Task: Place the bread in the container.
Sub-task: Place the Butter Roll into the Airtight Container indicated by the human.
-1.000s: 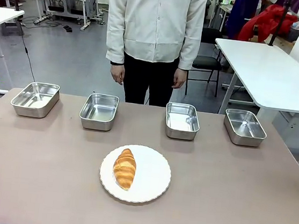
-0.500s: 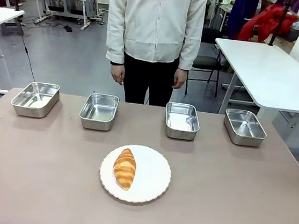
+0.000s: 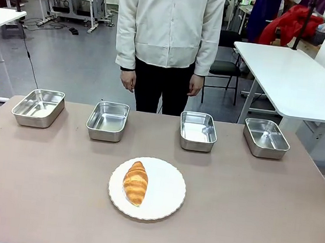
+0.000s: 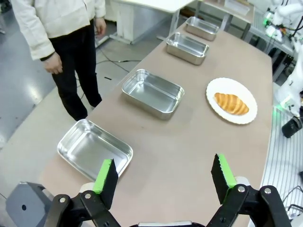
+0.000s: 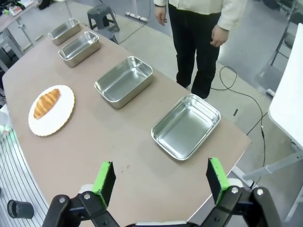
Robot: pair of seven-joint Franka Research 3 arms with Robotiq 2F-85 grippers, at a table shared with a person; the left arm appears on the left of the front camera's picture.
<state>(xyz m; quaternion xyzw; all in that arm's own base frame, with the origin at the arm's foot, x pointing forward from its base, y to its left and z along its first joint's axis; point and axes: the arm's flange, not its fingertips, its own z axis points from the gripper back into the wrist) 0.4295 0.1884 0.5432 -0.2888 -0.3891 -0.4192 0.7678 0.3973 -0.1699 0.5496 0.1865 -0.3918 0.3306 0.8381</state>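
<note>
Your golden-brown ridged croissant (image 3: 135,182) lies left of centre on the round white plate (image 3: 168,191), long axis running from robot toward person (image 3: 168,28), short of a row of four shiny steel rectangular trays (image 3: 106,134). The left gripper (image 4: 164,175) and right gripper (image 5: 160,178) both hang wide open, empty, well back; the left looks marginally nearer.

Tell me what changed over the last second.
Both arms drew outward: the left pincer pulled back past the front view's left edge, the right pincer retreated to a green sliver at its right edge. Nothing was grasped or released; both pincers are open. The golden-brown croissant on the round white plate, the four shiny steel rectangular trays and the person stayed put.
</note>
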